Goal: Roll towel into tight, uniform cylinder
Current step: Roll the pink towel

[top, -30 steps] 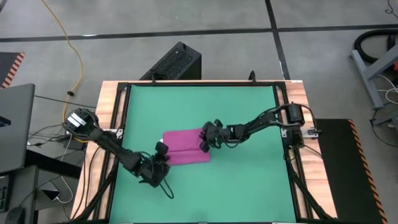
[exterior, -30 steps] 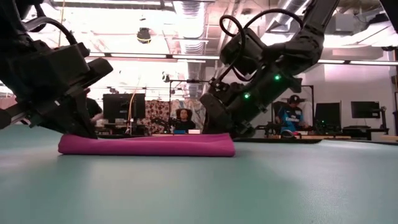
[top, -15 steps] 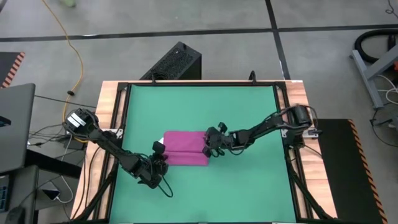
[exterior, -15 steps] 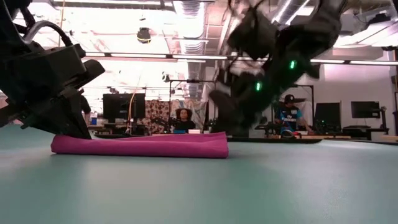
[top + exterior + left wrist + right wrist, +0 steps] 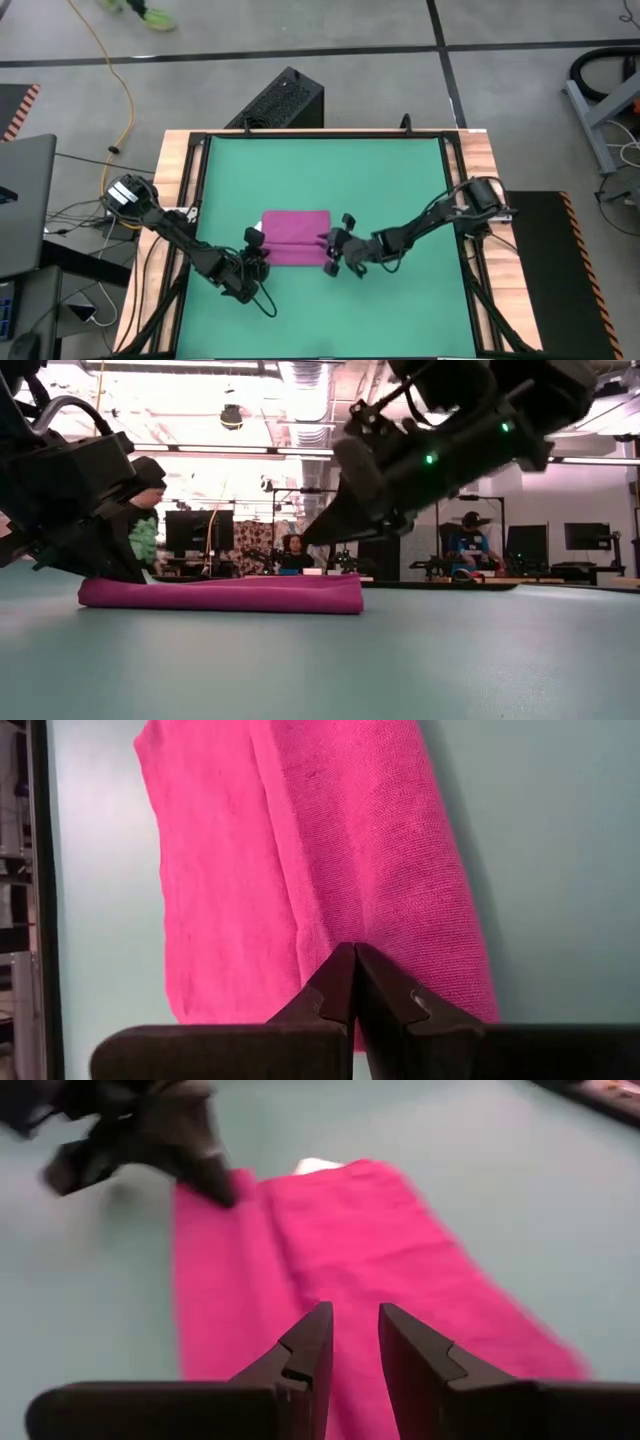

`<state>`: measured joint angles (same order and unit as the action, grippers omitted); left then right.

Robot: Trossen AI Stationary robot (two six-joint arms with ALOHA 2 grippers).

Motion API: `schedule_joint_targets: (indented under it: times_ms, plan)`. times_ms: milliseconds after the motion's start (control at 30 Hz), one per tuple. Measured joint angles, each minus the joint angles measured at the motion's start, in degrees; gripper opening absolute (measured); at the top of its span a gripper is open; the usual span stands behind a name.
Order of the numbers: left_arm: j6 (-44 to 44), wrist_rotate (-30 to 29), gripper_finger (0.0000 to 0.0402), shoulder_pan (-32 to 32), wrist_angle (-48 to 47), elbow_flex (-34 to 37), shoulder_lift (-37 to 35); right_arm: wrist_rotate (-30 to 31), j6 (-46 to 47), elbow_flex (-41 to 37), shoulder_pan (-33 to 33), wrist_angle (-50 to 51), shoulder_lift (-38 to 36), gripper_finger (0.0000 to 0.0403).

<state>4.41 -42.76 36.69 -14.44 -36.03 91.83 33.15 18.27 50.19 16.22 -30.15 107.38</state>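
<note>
The magenta-pink towel [image 5: 296, 236] lies folded flat on the green mat [image 5: 400, 180], left of the middle; a fold line runs along it [image 5: 275, 830], and a small white tag [image 5: 318, 1166] shows at its left end. My left gripper [image 5: 352, 955] is shut at the towel's left end, near the near corner [image 5: 118, 572]. My right gripper [image 5: 355, 1325] hangs above the towel's right end [image 5: 335, 256], its fingers a little apart with nothing between them. In the low view it is clear above the towel [image 5: 330, 530]. My left gripper touches the towel's left end [image 5: 330, 932] with its shut fingertips, which rest on the top of the cloth; I see no cloth between them. The fingers slant down from the table's near left. The towel lies flat on the mat.
A wooden frame [image 5: 182, 170] borders the mat. A black box [image 5: 287, 98] stands on the floor beyond the far edge. Bare mat lies to the towel's right, far and near sides. People sit at desks [image 5: 470, 545] in the room behind.
My right gripper has left the towel's right edge, moving toward the table's near edge and up while turning, and now hangs clear of the cloth. The towel has slid a little toward the left and still lies flat.
</note>
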Motion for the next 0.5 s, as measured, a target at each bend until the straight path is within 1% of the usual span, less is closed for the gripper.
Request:
schedule_joint_targets:
  times_ms: [200,333,400,500]
  plan:
    - [0.8,0.0,0.0000,0.2,0.2,0.6,0.0,-0.1,1.1,0.1,0.2,-9.8,7.9,0.0106]
    - [0.9,0.0,0.0000,0.2,0.2,0.6,0.0,-1.4,1.2,0.2,0.3,-16.0,11.2,0.0106]
    - [0.9,0.0,0.0000,0.2,0.5,0.6,0.0,-1.5,1.2,0.2,0.4,-16.4,12.1,0.0106]
    - [1.0,0.0,0.0000,0.2,0.6,0.6,0.0,-0.5,1.2,0.2,0.3,-14.3,12.0,0.0106]
